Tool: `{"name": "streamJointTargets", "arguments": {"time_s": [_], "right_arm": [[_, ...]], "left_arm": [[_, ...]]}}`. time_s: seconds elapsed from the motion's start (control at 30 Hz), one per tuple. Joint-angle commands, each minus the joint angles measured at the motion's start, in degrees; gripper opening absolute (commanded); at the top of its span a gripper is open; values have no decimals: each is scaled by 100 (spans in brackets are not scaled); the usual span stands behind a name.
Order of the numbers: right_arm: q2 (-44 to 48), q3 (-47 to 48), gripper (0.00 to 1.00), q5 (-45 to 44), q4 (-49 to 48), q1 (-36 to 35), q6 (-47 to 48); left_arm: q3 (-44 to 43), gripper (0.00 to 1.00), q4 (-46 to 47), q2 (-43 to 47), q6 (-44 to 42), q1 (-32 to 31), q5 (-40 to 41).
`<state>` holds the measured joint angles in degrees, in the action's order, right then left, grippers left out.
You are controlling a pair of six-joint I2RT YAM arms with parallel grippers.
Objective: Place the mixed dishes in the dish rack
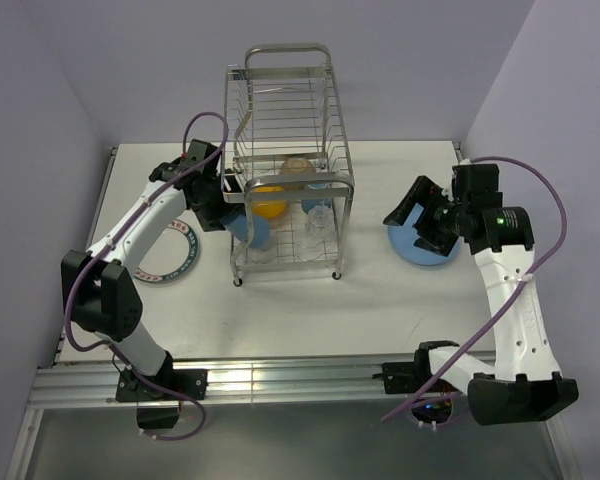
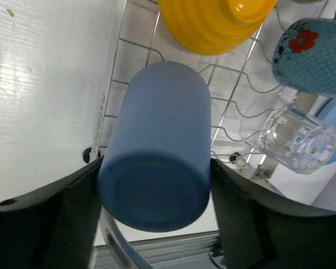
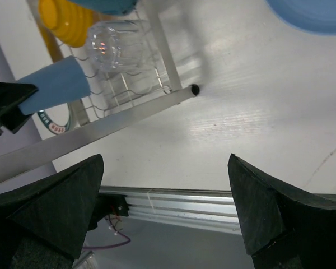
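Silver wire dish rack (image 1: pixel 285 47), lower tier: blocked by yellow-orange ribbed bowl (image 2: pixel 213 22), teal dotted mug (image 2: pixel 313 53), clear glass (image 2: pixel 294 143); matte blue cup (image 2: pixel 157 162) fills its left side. White tabletop (image 1: pixel 310 310) near and right: passable.

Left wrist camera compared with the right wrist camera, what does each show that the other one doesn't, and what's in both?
Only the left wrist view: the red flower on the teal-and-white mug and the round base of the blue cup, gripped by the left pincer. Only the right wrist view: the open right pincer. Both: the blue plate on the table, the blue cup, yellow-orange bowl, clear glass and the dish rack wires.
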<state>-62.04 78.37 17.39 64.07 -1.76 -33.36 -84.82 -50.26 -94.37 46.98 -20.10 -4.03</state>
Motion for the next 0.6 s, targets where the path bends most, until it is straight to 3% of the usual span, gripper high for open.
{"name": "streamJointTargets", "arguments": {"time_s": [0.0, 0.2, 0.57], "right_arm": [[96, -207, 100, -174, 35, 132, -3], [-18, -752, 100, -43, -201, 404, -100], [-98, -1121, 100, 46, -589, 606, -117]], "left_arm": [[-167, 82, -274, -222, -303, -152, 113], [-202, 93, -203, -249, -461, -152, -36], [-290, 99, -37, -223, -655, -161, -300]]}}
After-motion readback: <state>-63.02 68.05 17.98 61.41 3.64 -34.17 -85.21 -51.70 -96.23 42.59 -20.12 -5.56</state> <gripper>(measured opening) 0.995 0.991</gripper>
